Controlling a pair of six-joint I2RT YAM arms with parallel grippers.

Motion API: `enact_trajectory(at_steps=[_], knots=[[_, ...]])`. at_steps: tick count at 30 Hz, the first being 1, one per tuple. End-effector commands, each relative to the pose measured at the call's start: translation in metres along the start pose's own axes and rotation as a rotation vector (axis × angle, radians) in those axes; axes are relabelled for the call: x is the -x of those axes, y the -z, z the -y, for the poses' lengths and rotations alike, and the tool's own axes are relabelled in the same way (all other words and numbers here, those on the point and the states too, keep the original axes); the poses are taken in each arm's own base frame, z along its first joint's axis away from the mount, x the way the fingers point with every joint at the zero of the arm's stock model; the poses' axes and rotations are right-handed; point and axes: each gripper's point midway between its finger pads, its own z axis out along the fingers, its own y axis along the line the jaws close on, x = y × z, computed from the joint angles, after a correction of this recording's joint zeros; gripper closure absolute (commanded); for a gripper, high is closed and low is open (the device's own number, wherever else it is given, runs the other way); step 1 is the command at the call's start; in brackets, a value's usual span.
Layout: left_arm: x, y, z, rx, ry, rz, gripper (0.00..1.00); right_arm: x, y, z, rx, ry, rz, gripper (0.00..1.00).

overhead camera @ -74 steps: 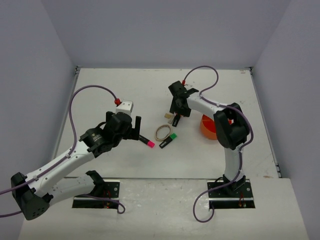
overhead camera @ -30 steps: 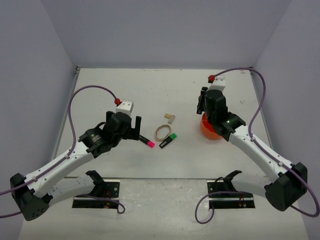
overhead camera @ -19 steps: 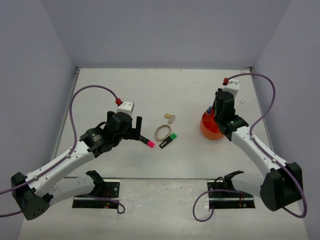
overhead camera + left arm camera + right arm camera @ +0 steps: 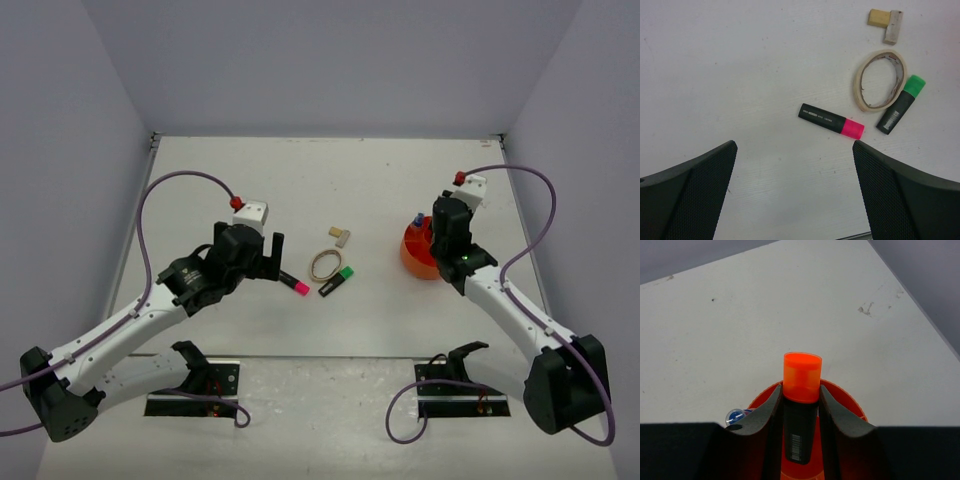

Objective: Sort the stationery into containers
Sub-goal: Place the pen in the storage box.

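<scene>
Orange-capped highlighter (image 4: 801,374) pinched in right gripper (image 4: 800,393) over pot (image 4: 851,406).

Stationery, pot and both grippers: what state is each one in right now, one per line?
Left gripper, open, holding nothing.
Right gripper, shut on the orange-capped highlighter, over the orange pot.
Blue-white pen, standing in the orange pot.
Pink-capped highlighter, lying loose.
Tan ring, lying flat.
Green-capped highlighter, lying beside the tan ring.
Tan block, lying loose.

Bright even light, soft shadows, sharp focus
</scene>
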Motion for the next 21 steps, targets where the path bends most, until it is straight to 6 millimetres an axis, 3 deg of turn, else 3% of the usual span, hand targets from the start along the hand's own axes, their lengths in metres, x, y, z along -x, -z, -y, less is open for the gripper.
enact_trajectory(at_steps=[1, 4, 12, 15, 21], knots=[[0.006, 0.000, 0.004, -0.030, -0.013, 0.030, 0.00, 0.003, 0.006, 0.006, -0.014, -0.083, 0.029, 0.99], [0.006, -0.001, 0.005, -0.029, -0.015, 0.028, 0.00, -0.001, 0.005, 0.008, -0.023, -0.087, 0.026, 0.98], [0.006, 0.000, 0.005, -0.033, -0.013, 0.031, 0.00, -0.004, 0.005, 0.005, -0.013, -0.082, 0.001, 0.68], [0.006, 0.000, 0.005, -0.033, -0.014, 0.029, 0.00, -0.002, 0.007, 0.005, -0.003, -0.090, 0.005, 0.46], [0.005, -0.001, 0.006, -0.035, -0.015, 0.027, 0.00, 0.003, 0.012, 0.006, 0.006, -0.097, 0.014, 0.36]])
